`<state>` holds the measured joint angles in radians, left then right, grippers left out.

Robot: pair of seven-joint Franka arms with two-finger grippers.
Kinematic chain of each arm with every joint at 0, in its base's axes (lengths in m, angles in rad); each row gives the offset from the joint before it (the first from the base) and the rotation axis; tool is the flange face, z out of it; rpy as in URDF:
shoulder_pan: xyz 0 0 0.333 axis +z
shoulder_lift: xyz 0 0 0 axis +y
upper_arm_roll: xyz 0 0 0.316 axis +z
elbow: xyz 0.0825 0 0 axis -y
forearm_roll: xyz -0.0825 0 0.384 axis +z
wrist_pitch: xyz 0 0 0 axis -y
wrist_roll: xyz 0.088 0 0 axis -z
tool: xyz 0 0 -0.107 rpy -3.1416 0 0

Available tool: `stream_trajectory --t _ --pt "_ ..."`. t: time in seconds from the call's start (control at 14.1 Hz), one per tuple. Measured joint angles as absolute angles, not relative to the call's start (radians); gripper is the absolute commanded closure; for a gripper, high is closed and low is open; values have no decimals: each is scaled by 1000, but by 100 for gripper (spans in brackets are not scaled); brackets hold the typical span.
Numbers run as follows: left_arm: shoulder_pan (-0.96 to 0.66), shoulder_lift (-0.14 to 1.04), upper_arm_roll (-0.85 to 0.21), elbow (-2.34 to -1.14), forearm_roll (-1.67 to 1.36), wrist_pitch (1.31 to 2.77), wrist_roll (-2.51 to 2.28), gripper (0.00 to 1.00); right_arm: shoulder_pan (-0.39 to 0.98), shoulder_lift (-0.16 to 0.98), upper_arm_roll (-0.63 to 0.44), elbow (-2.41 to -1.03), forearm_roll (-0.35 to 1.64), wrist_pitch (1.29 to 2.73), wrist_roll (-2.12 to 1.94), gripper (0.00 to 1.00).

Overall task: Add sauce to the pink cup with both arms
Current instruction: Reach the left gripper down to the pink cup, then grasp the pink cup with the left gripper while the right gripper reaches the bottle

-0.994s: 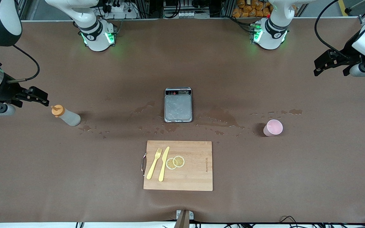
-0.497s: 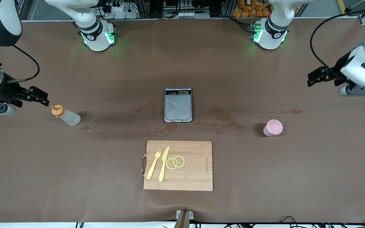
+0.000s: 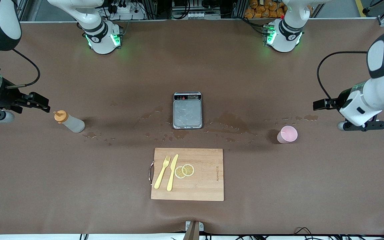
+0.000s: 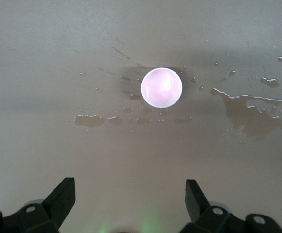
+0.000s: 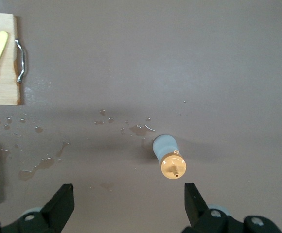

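Note:
The sauce bottle point(image 3: 69, 122), translucent with an orange cap, stands upright toward the right arm's end of the table. It also shows in the right wrist view point(image 5: 169, 158). The pink cup point(image 3: 287, 134) stands upright toward the left arm's end, and shows from above in the left wrist view point(image 4: 162, 87). My right gripper point(image 3: 42, 103) is open and empty over the bare table beside the bottle, apart from it; its own view point(image 5: 129, 196) shows the jaws wide. My left gripper point(image 3: 319, 104) is open and empty over the wet table beside the cup; its own view point(image 4: 130, 194) shows the jaws wide.
A grey scale point(image 3: 187, 110) sits mid-table. A wooden cutting board point(image 3: 208, 186) nearer the front camera carries a yellow fork point(image 3: 162, 171), a yellow knife point(image 3: 172, 172) and lemon slices point(image 3: 184, 170). Wet patches point(image 3: 232, 121) lie between the scale and the cup.
The left arm has swung down and in toward the pink cup, its gripper still high above the table. The right arm has barely moved. Bottle and cup have not moved.

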<state>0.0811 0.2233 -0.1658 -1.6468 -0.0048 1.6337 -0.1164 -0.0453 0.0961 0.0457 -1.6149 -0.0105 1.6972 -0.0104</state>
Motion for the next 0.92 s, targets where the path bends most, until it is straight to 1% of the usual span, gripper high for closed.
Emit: stream_trajectory --t 0.21,0.43,0.64,0.92 --pt "79 277 -172 -1654 -5 1690 -116 0 -69 129 44 -1617 -42 1717 -10 0" --pt "79 318 -175 -1672 -5 1761 -116 0 -119 208 42 -1618 -47 1815 -10 0" --pt "76 374 -178 -1685 -5 1834 -116 0 -162 274 40 -1617 -48 1863 -11 0" --pt "61 434 -182 -1737 -5 1998 -116 0 -195 310 39 -1616 -48 1907 -11 0"
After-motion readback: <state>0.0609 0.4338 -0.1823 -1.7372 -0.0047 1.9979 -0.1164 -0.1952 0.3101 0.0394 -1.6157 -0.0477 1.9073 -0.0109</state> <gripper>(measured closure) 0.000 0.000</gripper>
